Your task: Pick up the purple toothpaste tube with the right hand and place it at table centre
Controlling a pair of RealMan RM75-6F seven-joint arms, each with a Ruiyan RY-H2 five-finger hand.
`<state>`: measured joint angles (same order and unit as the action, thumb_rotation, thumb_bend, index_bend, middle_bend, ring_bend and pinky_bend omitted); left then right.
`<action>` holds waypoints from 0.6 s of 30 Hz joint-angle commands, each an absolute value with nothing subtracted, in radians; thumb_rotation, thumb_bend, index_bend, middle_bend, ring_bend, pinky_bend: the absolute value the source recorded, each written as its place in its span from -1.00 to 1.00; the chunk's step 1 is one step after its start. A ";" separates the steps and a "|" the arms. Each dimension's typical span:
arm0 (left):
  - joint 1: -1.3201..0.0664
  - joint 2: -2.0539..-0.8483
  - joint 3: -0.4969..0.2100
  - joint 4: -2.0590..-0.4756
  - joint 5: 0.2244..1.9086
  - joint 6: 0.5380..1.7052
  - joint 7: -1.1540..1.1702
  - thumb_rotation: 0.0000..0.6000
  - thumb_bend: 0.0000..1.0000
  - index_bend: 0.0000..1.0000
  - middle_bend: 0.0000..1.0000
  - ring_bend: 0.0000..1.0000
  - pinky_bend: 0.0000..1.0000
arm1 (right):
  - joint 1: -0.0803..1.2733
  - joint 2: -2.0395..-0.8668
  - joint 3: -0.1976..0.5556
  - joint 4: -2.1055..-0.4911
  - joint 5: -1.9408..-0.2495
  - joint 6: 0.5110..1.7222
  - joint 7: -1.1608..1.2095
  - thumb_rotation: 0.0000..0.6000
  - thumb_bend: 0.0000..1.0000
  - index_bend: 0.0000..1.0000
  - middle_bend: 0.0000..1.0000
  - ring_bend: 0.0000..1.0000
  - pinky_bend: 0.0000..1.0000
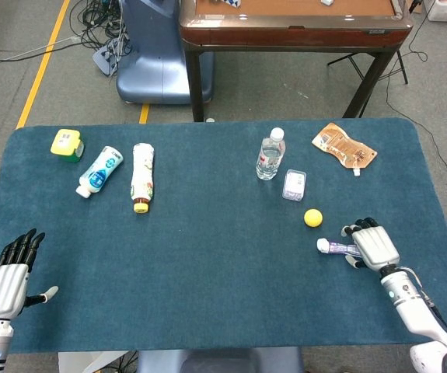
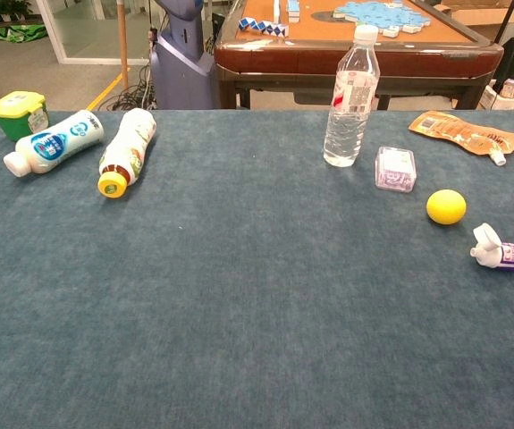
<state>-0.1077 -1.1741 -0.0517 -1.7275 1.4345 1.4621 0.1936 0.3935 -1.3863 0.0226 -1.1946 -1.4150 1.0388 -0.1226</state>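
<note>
The purple toothpaste tube (image 1: 336,247) lies flat on the blue table (image 1: 207,264) at its right side, white cap pointing toward the middle, just below and right of the yellow ball (image 1: 312,217). The right hand (image 1: 372,244) sits over the tube's tail end with its fingers and thumb still apart on either side of it, so the hold looks not yet made; the chest view shows only the cap end at the frame's edge, still resting on the cloth, so I judge the lift has not begun. What remains is gripping and raising the tube, carrying it leftward past the ball to the open stretch at table centre, and letting go. Further out stand the small clear box (image 1: 294,185) and the upright water bottle (image 1: 270,154), with an orange pouch (image 1: 344,145) toward the far right corner. On the far left lie two bottles, a white-and-blue one (image 1: 99,172) and a yellow-capped one (image 1: 141,176), beside a green-and-yellow tub (image 1: 67,144). The left hand (image 1: 7,281) rests at the near left edge, fingers extended and holding nothing.
</note>
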 commanded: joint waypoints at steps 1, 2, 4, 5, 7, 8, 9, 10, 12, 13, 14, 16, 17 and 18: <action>-0.108 -1.173 -0.052 -1.728 1.435 1.463 0.194 1.00 -0.82 -1.00 -1.00 -0.99 -0.89 | 0.398 -1.392 0.020 -1.185 -1.415 1.030 -0.123 1.00 -0.34 -0.24 -0.17 -0.53 -0.65; -0.108 -1.173 -0.052 -1.728 1.435 1.463 0.194 1.00 -0.82 -1.00 -1.00 -0.99 -0.89 | 0.399 -1.394 0.018 -1.183 -1.415 1.027 -0.125 1.00 -0.33 -0.23 -0.17 -0.53 -0.65; -0.107 -1.172 -0.052 -1.728 1.434 1.463 0.193 1.00 -0.82 -1.00 -1.00 -0.99 -0.89 | 0.399 -1.396 0.016 -1.179 -1.417 1.027 -0.130 1.00 -0.32 -0.23 -0.17 -0.53 -0.65; -0.107 -1.173 -0.052 -1.727 1.434 1.463 0.192 1.00 -0.82 -1.00 -1.00 -0.99 -0.89 | 0.398 -1.398 0.015 -1.176 -1.417 1.027 -0.134 1.00 -0.32 -0.23 -0.17 -0.53 -0.65; -0.107 -1.174 -0.052 -1.725 1.434 1.462 0.190 1.00 -0.82 -1.00 -1.00 -0.99 -0.89 | 0.397 -1.401 0.015 -1.174 -1.416 1.029 -0.135 1.00 -0.32 -0.22 -0.17 -0.52 -0.65; -0.108 -1.175 -0.052 -1.724 1.434 1.461 0.189 1.00 -0.82 -1.00 -1.00 -0.99 -0.89 | 0.396 -1.403 0.015 -1.172 -1.415 1.029 -0.135 1.00 -0.32 -0.22 -0.17 -0.52 -0.65; -0.108 -1.175 -0.052 -1.722 1.434 1.460 0.188 1.00 -0.82 -1.00 -1.00 -0.99 -0.89 | 0.397 -1.406 0.015 -1.171 -1.414 1.029 -0.136 1.00 -0.32 -0.21 -0.17 -0.52 -0.65; -0.109 -1.175 -0.052 -1.721 1.435 1.459 0.187 1.00 -0.82 -1.00 -1.00 -0.99 -0.89 | 0.397 -1.410 0.015 -1.169 -1.416 1.032 -0.141 1.00 -0.31 -0.20 -0.16 -0.51 -0.65; -0.110 -1.176 -0.053 -1.719 1.437 1.460 0.184 1.00 -0.82 -1.00 -1.00 -0.99 -0.89 | 0.398 -1.416 0.014 -1.166 -1.417 1.033 -0.151 1.00 -0.30 -0.19 -0.15 -0.51 -0.65; -0.111 -1.176 -0.053 -1.718 1.439 1.461 0.182 1.00 -0.82 -1.00 -1.00 -0.99 -0.89 | 0.398 -1.418 0.014 -1.166 -1.417 1.032 -0.158 1.00 -0.29 -0.19 -0.15 -0.50 -0.65; -0.110 -1.176 -0.053 -1.717 1.439 1.461 0.181 1.00 -0.82 -1.00 -1.00 -0.99 -0.89 | 0.399 -1.419 0.014 -1.166 -1.416 1.031 -0.162 1.00 -0.28 -0.18 -0.15 -0.50 -0.65; -0.110 -1.176 -0.054 -1.716 1.438 1.461 0.180 1.00 -0.82 -1.00 -1.00 -0.99 -0.89 | 0.399 -1.421 0.014 -1.165 -1.414 1.029 -0.169 1.00 -0.27 -0.18 -0.14 -0.49 -0.65; -0.110 -1.176 -0.054 -1.715 1.437 1.461 0.178 1.00 -0.82 -1.00 -1.00 -0.99 -0.89 | 0.399 -1.423 0.014 -1.164 -1.412 1.029 -0.172 1.00 -0.27 -0.17 -0.14 -0.48 -0.65; -0.110 -1.176 -0.053 -1.714 1.436 1.460 0.178 1.00 -0.82 -1.00 -1.00 -0.99 -0.89 | 0.400 -1.425 0.015 -1.163 -1.411 1.029 -0.175 1.00 -0.27 -0.17 -0.13 -0.48 -0.65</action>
